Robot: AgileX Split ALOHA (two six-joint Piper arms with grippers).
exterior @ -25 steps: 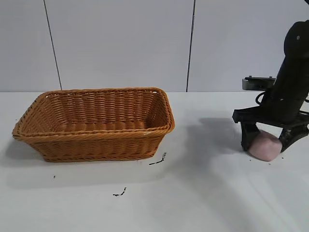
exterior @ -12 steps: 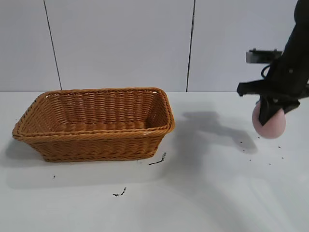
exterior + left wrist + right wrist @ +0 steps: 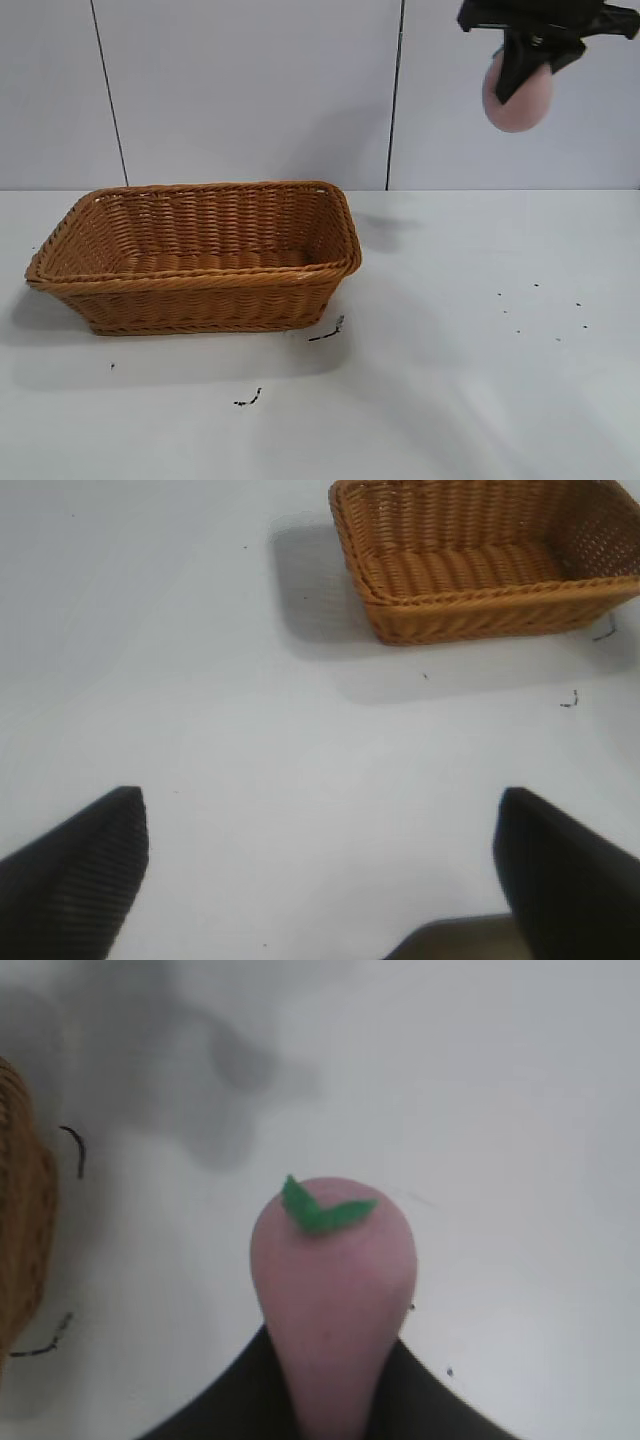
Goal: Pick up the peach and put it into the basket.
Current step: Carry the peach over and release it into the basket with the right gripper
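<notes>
**Peach held high above the worktop, basket standing to the left**

The right tool is at the top right of the exterior view, well above the worktop, and it is pinching the peach between its dark fingers. The peach hangs in the air in front of the wall, clear of the surface and off to the right of the basket. In the right wrist view the peach shows a small green leaf on its end, and the basket's edge sits at the side of the frame.

The basket stands upright on the left half of the worktop, with nothing visible inside it. The worktop is plain white and matte. A few small dark marks lie on it near the basket's front right corner, and tiny dark specks dot the right side. A soft shadow falls on the surface beside the basket's right end.

Behind the worktop, the wall is pale grey panelling split by thin dark vertical seams.

The left tool is away from the basket, over bare worktop, its two dark fingers spread wide apart with nothing between them.
</notes>
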